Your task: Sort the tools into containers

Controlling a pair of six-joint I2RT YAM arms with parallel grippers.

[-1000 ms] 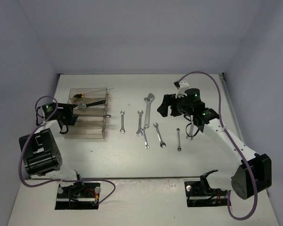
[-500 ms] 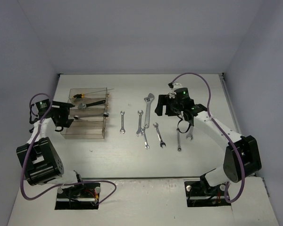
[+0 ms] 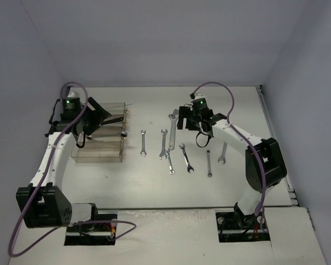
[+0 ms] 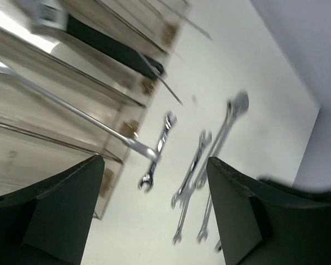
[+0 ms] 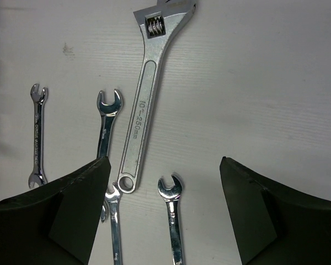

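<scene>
Right gripper (image 5: 161,171) open, empty, over adjustable wrench (image 5: 145,99). Handle lies between fingers (image 5: 71,204), running straight ahead. Left gripper (image 4: 154,165) open, farther off.

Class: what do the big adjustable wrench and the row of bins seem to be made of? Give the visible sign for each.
Adjustable wrench: likely steel, satin silver finish; grey sheen, size marks stamped in its handle. Bins: probably clear glossy plastic; their walls are see-through and catch light, though glass cannot be ruled out.
</scene>
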